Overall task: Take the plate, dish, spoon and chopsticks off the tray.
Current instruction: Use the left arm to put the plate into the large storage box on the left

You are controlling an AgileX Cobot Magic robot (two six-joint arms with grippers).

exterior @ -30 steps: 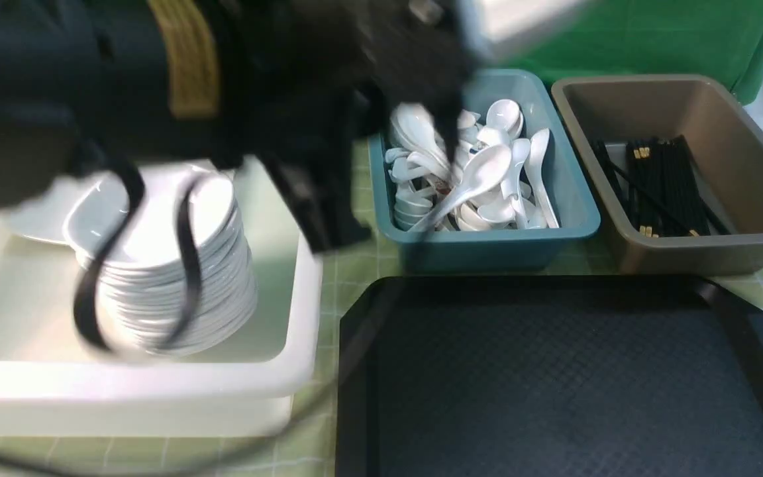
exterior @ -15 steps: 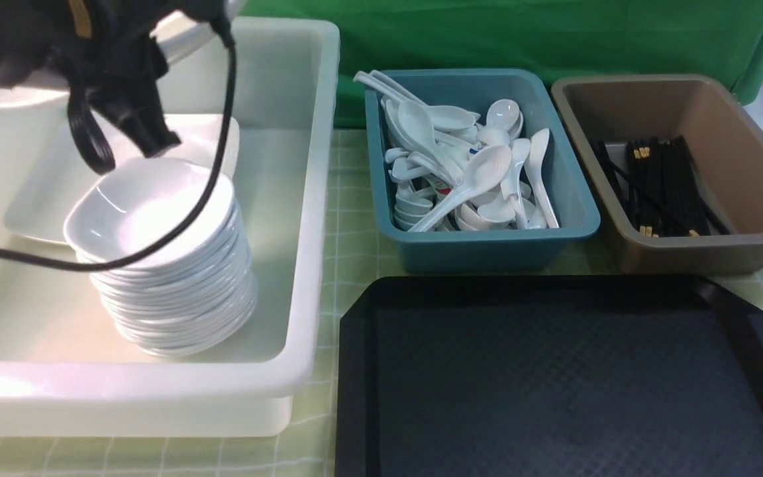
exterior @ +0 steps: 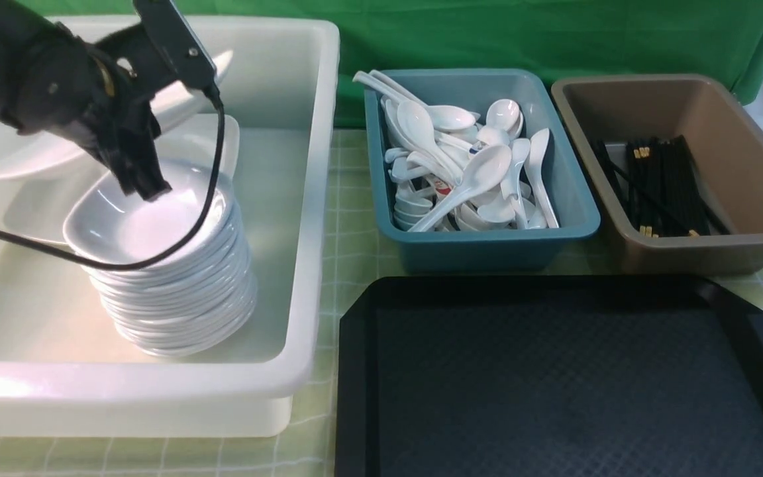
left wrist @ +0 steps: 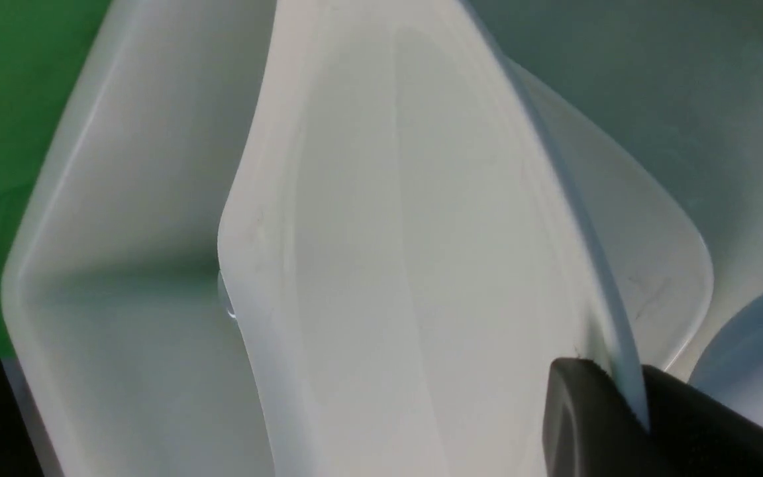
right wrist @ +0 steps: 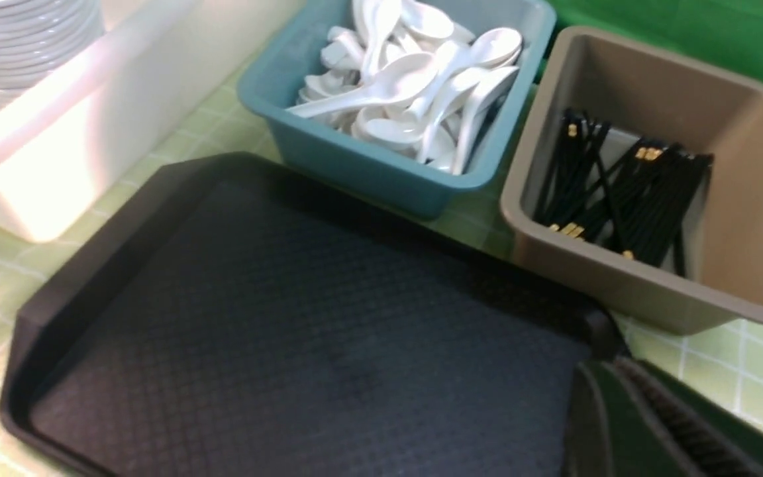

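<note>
My left gripper (left wrist: 623, 384) is shut on the rim of the large white plate (left wrist: 408, 232). In the front view my left arm (exterior: 57, 86) holds the plate (exterior: 17, 159) tilted, low over the back left of the white tub (exterior: 302, 278). The black tray (exterior: 554, 377) lies bare at the front right. My right gripper (right wrist: 626, 391) is shut and empty above the tray's (right wrist: 289, 318) near right corner. A stack of small white dishes (exterior: 169, 278) stands in the tub. Spoons (exterior: 474, 175) fill the teal bin. Black chopsticks (exterior: 660, 185) lie in the brown bin.
Another flat plate (exterior: 226, 142) lies in the tub under the held one. The teal bin (exterior: 487, 248) and the brown bin (exterior: 739, 152) stand behind the tray. A black cable (exterior: 212, 172) loops over the dish stack. A green checked cloth (exterior: 348, 258) covers the table.
My left arm has swung from the middle of the view to the left and lowered the plate into the tub. The tray and bins have not moved.
</note>
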